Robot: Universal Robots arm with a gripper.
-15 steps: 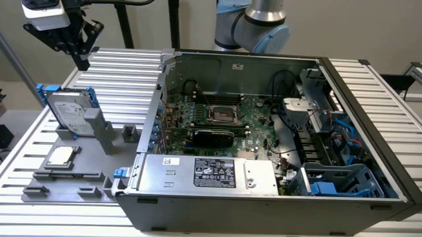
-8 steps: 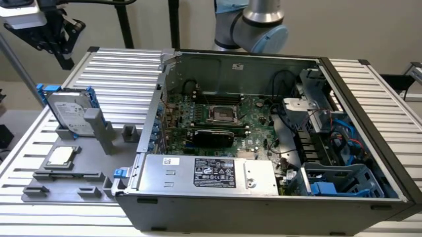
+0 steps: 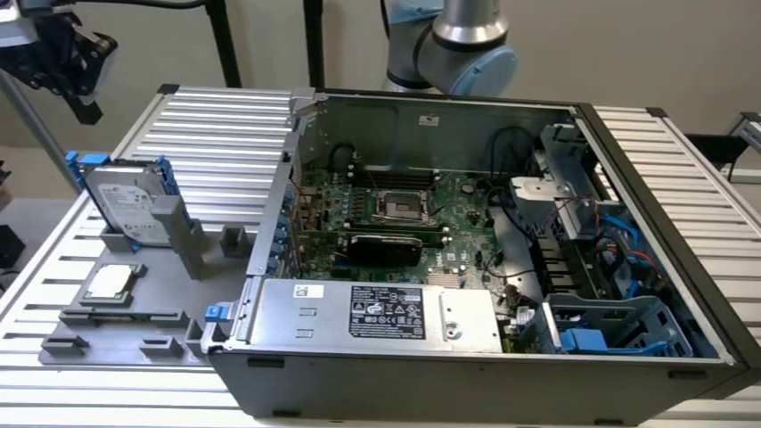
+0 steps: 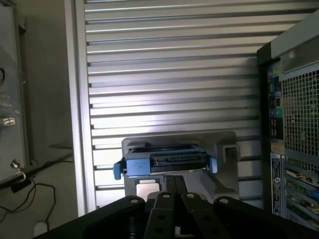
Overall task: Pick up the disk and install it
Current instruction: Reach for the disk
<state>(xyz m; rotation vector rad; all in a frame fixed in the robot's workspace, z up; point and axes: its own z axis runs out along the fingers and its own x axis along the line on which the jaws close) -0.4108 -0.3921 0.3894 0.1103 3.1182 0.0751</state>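
— So, where is the disk (image 3: 123, 198) right now?

— Standing on edge in the slot of the grey holder (image 3: 178, 241), on the slatted tabletop (image 3: 202, 116) at the exterior view's left. Its white label faces the camera, and the blue rails frame it on both sides. In my wrist view I look down on its upper edge, where the connector strip sits between the two blue ends.

— And the hand (image 4: 175, 185)?

— Up in the air, well apart from the disk, touching nothing. As far as I can judge from the wrist view, the two fingers are pressed together with nothing between them.

— What else is on that holder?

— The small square processor chip (image 3: 110, 282) lies flat in its own pocket, just in front of the disk. It is not my part.

— And the computer?

— The open case (image 3: 476, 374) lies beside the holder, toward the exterior view's right. I can see the green motherboard (image 3: 405, 196) and the silver box with the black-and-white label (image 3: 369, 312) along the near edge. A blue-grey plastic cage (image 3: 618, 325) sits in the near right corner; I take it for a drive bay, and I can see no disk in it.

— So how far along are we?

— By my reading, right at the start. The disk is not yet gripped, let alone lifted. Both the pick-up and the whole installation remain undone.
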